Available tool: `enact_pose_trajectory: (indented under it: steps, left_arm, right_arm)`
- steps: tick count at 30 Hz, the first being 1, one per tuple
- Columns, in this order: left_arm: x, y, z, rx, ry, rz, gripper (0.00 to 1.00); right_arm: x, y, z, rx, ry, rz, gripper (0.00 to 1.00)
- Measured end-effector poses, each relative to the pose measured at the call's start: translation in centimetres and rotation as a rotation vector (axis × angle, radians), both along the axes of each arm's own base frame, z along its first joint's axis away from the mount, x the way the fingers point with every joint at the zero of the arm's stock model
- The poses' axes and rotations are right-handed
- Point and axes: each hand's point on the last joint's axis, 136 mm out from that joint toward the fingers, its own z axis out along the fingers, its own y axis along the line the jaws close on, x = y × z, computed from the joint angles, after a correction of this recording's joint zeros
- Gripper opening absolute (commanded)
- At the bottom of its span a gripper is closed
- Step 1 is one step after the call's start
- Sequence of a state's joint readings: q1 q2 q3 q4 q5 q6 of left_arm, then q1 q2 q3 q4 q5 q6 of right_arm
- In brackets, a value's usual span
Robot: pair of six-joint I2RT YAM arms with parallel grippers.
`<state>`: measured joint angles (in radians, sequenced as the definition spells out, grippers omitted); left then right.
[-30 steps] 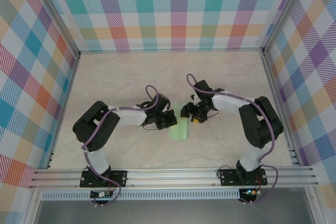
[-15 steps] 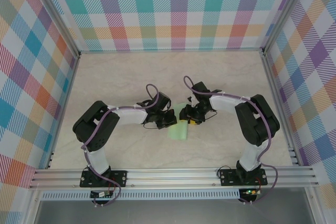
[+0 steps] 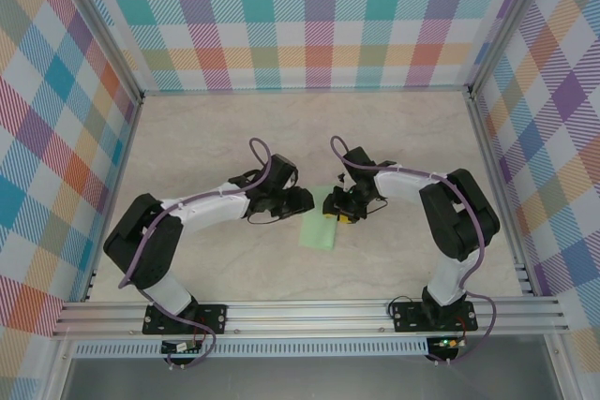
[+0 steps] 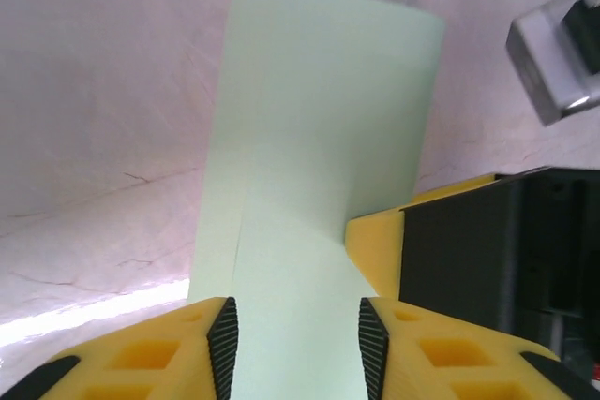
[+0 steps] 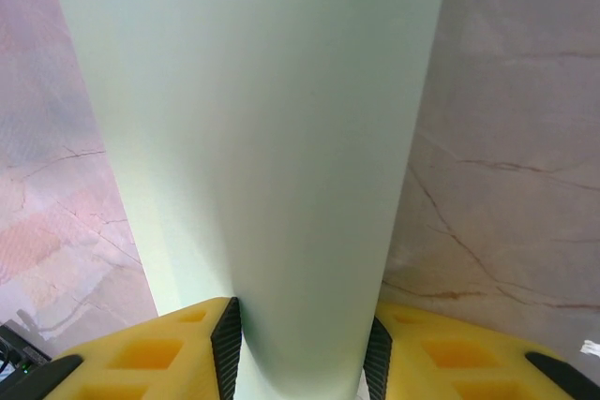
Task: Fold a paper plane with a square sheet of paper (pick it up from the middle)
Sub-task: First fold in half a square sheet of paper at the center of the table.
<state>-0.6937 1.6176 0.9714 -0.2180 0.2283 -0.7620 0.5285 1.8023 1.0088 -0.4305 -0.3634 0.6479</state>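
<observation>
Mint-green square sheet of paper (image 3: 319, 234) is half hidden beneath the right pincer (image 3: 334, 212) grasping it; left pincer (image 3: 304, 200) stands released.

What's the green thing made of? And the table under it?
The pale mint-green folded sheet looks like thin matte paper: it lies flat, with crisp folded edges. The pale tabletop has brown veins like marble; it could be stone or printed laminate.
</observation>
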Motion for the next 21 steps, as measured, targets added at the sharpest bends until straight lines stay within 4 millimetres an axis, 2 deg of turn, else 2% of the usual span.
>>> enact_pose_trajectory:
  steps: [5, 21]
  left_arm:
    - [0.9, 1.1, 0.2, 0.007, -0.013, 0.039, 0.44]
    - [0.9, 5.5, -3.7, 0.007, 0.086, 0.182, 0.4]
  right_arm:
    - [0.1, 0.3, 0.0, -0.021, 0.016, 0.005, 0.48]
    - [0.1, 0.4, -0.5, -0.124, 0.061, 0.004, 0.52]
